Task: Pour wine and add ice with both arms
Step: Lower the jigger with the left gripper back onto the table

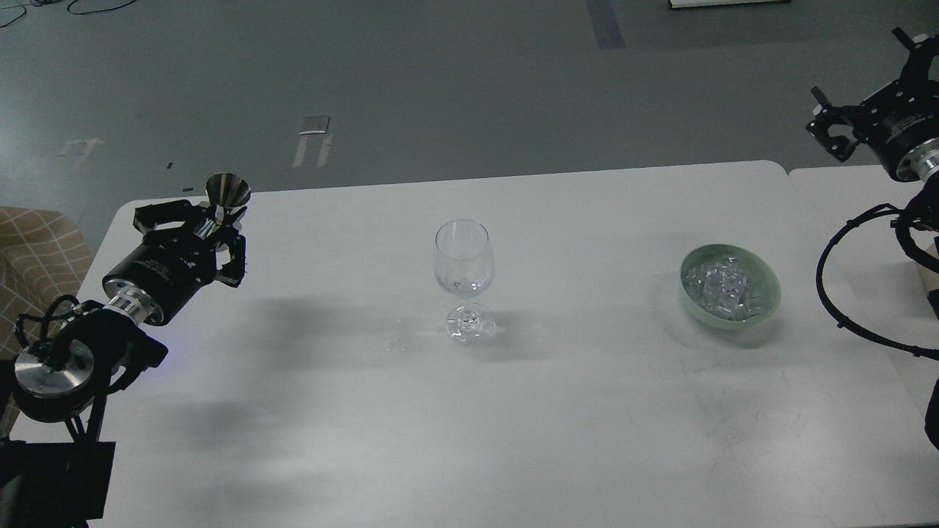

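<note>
A clear stemmed wine glass stands upright at the middle of the white table. Many small clear ice cubes lie in a pale green bowl at the right. My left gripper is well above the table's far left corner, well left of the glass. It is shut on the waist of a shiny metal jigger, whose cup opens upward. My right gripper hangs high at the far right, beyond and right of the bowl, its prongs spread and empty.
A second white table adjoins at the right, with a black cable loop over it. A tan checked cushion lies off the table's left edge. Grey floor lies beyond.
</note>
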Controlling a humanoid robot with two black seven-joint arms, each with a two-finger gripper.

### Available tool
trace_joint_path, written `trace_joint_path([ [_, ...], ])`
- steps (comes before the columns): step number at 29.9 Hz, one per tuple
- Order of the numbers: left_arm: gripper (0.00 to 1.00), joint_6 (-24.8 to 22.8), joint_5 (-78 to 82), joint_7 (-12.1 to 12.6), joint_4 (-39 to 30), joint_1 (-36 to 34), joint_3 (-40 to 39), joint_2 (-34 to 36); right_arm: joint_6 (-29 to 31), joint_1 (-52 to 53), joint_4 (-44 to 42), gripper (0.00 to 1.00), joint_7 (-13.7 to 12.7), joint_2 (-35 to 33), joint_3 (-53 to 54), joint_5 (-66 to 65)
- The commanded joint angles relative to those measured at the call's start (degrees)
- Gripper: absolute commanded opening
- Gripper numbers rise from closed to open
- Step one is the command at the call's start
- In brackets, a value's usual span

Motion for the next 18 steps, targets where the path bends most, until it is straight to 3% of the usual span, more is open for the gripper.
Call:
trace_joint_path([
  [1, 0.00, 0.1, -4.7, 0.0, 7.2, -1.4, -0.1, -0.2, -0.1, -0.1, 0.0, 1.00, 0.0, -0.1, -0.3, 0.1],
  [8, 0.00, 0.0, -11.2, 0.0, 18.7, -4.4, -1.5, 0.1, -1.3, -0.3, 1.1, 1.00, -0.2, -0.9, -0.3, 0.1],
  [13, 0.00, -0.3, -12.5, 0.0, 19.3, -4.7, -2.9, 0.1, -2.9, -0.4, 3.3, 1.00, -0.1, -0.9, -2.5, 0.0],
  [18, 0.00, -1.1, -14.7, 0.0, 25.1, -6.3, -3.4, 0.2, -4.7, -0.6, 6.0, 1.00, -0.2, -0.8, -3.2, 0.1],
])
